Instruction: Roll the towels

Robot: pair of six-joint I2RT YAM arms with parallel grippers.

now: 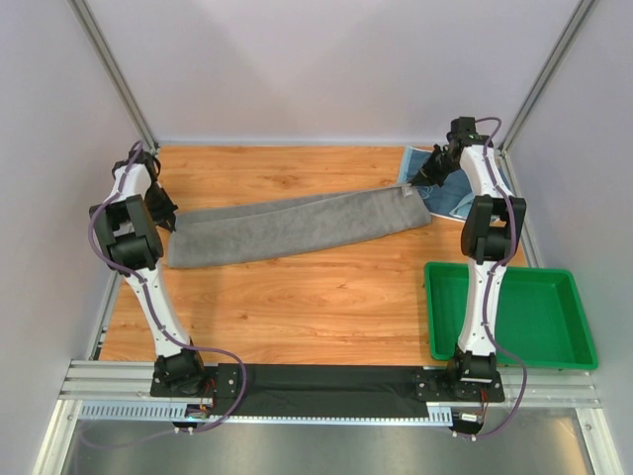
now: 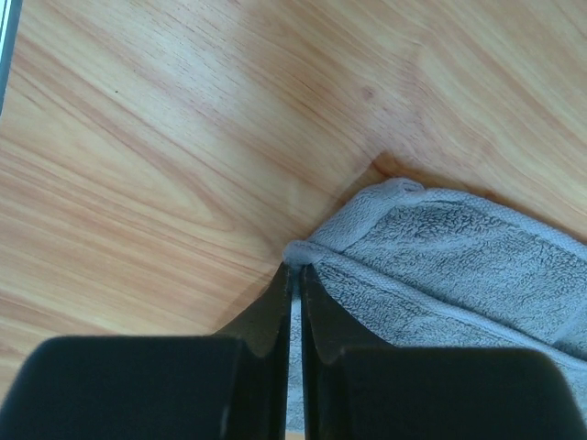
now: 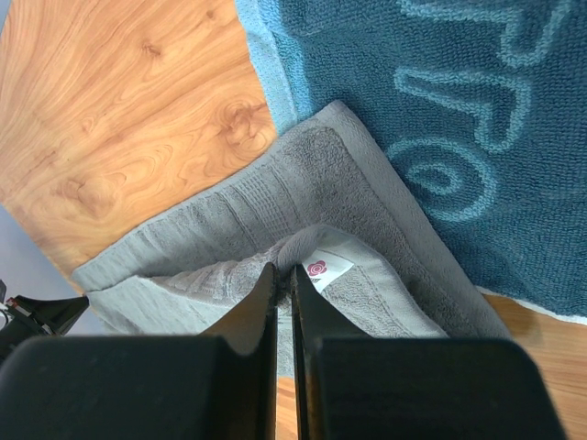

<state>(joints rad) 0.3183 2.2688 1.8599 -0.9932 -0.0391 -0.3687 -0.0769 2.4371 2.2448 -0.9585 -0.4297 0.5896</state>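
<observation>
Pinching a raised fold of the grey towel (image 3: pixel 275 192), the right hand (image 3: pixel 282 270) has its fingers pressed together on the cloth. A small white label (image 3: pixel 326 270) with a red mark sits just beside the fingertips. Ahead of that hand and off to one side lies the blue towel (image 3: pixel 459 110) with its pale lettering, and the grey corner rests over its edge. Away from the right hand, the grey towel stretches in a long band across the desk (image 1: pixel 297 307) to the left hand (image 2: pixel 292 275). That hand's fingers are closed to a thin slit on the rumpled hem at the far end, with bare wood beyond its tips. Back toward the right arm's base, well apart from both towels, stands a green tray (image 1: pixel 514 267).
</observation>
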